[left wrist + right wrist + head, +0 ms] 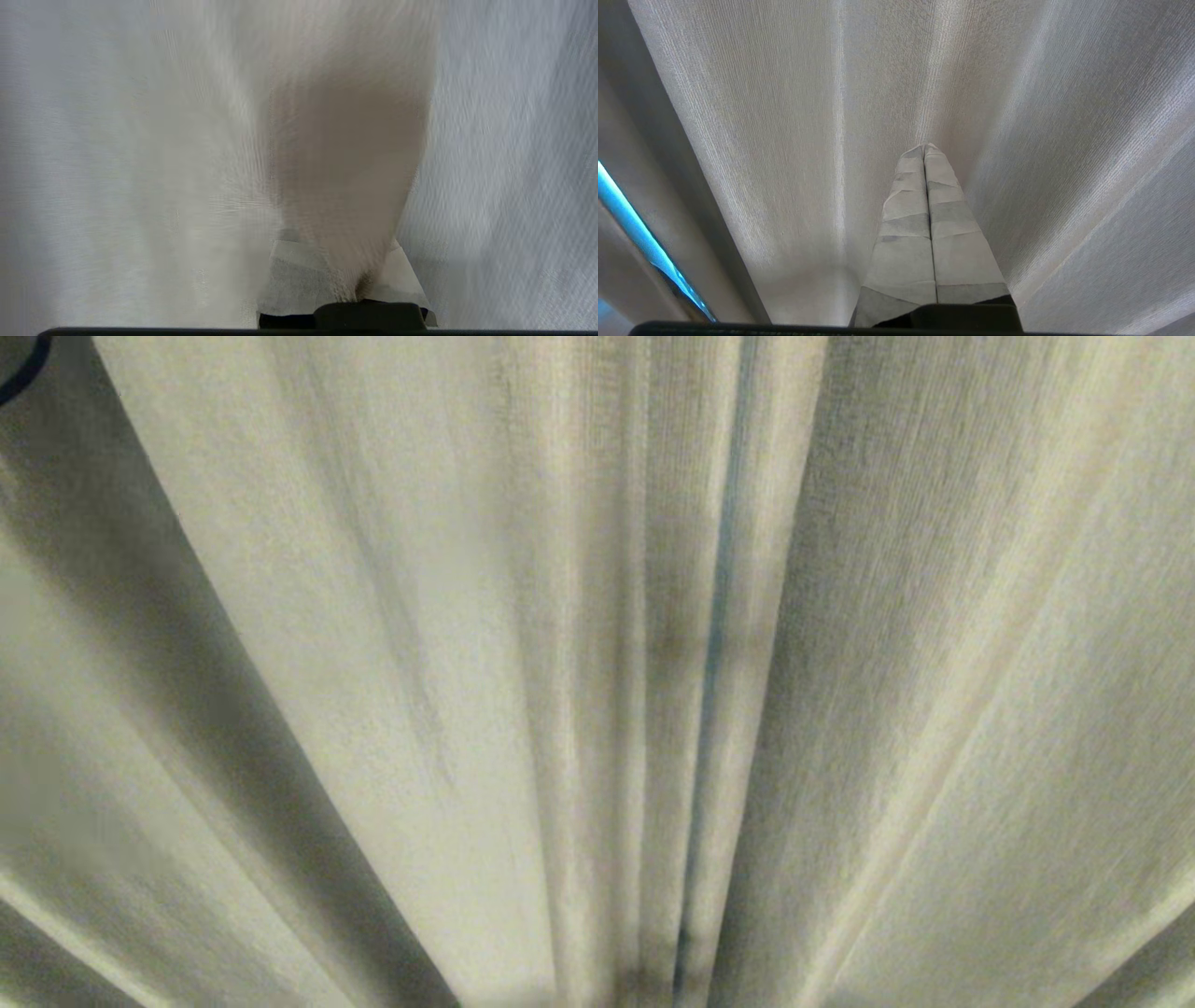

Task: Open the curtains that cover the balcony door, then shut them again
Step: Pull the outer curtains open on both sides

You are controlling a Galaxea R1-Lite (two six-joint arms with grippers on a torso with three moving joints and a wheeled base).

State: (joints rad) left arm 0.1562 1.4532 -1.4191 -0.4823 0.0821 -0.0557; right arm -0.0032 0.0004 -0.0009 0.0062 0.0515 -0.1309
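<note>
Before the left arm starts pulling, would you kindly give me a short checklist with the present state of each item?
1. Left gripper shut on a fold of the curtains: ok.
2. Fold seated deep between its fingers: ok.
3. Right gripper shut and holding nothing: ok.
4. Right gripper's tips clear of the fabric: cannot tell.
5. Balcony door visible behind the drapes: not ok, fabric fills the head view.

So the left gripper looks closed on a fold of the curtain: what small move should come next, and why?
Probably a gentle sideways pull with the left gripper to start drawing the curtains. A beige fold is pinched between its fingers, while pleated fabric fills the head view with only a thin dark slit between folds. The right gripper is shut, holds nothing, and points at the fabric.
</note>
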